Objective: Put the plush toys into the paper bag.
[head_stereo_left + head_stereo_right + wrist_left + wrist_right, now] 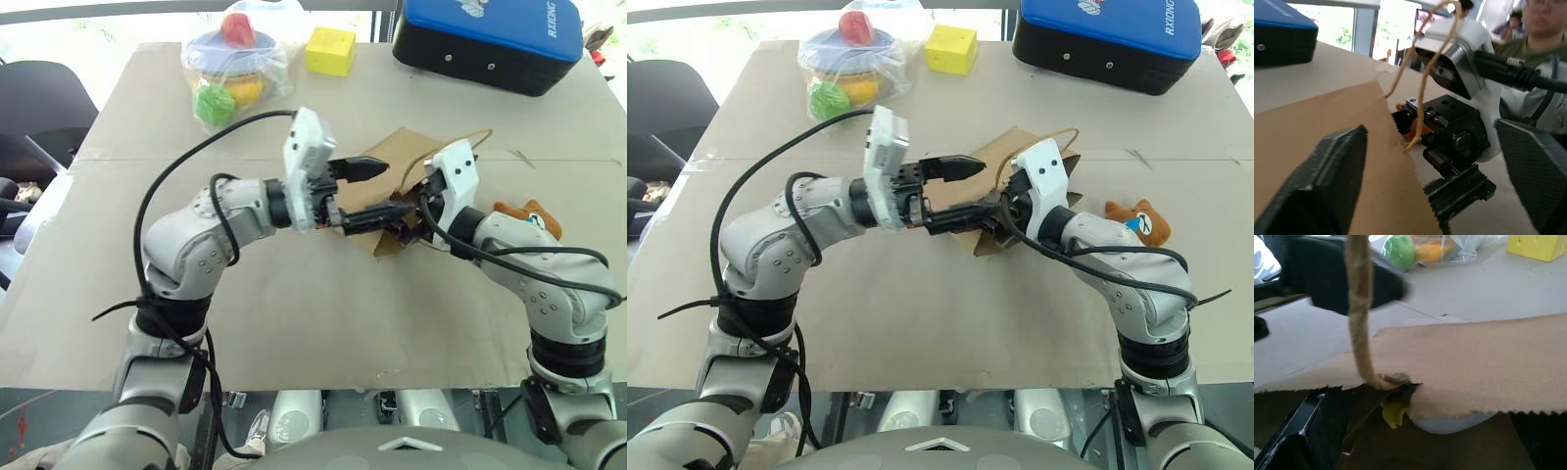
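- The bagged colourful toys sit at the far left of the table, well off to the left of the paper bag.
- The yellow cube block stands just right of that clear bag, also beyond the paper bag.
- The left gripper reaches in from the left at the paper bag's near-left edge. Its two black fingers stand apart, one above the other, released and holding nothing; the left wrist view shows the bag's brown wall between them.
- The paper bag lies near the middle of the table, its mouth towards the grippers and a tan cord handle looping up from its rim.
- Inside the bag's mouth, the right wrist view shows a white, rounded shape with a yellow bit, the chicken plush, under the serrated paper edge.
- The right gripper is at the bag's near-right edge, close against the left one, its jaws spread and empty.
- The bear plush lies on the table to the right of the paper bag, outside it, just beyond the right forearm.
- The blue-and-black case rests at the far right, beyond the bag.
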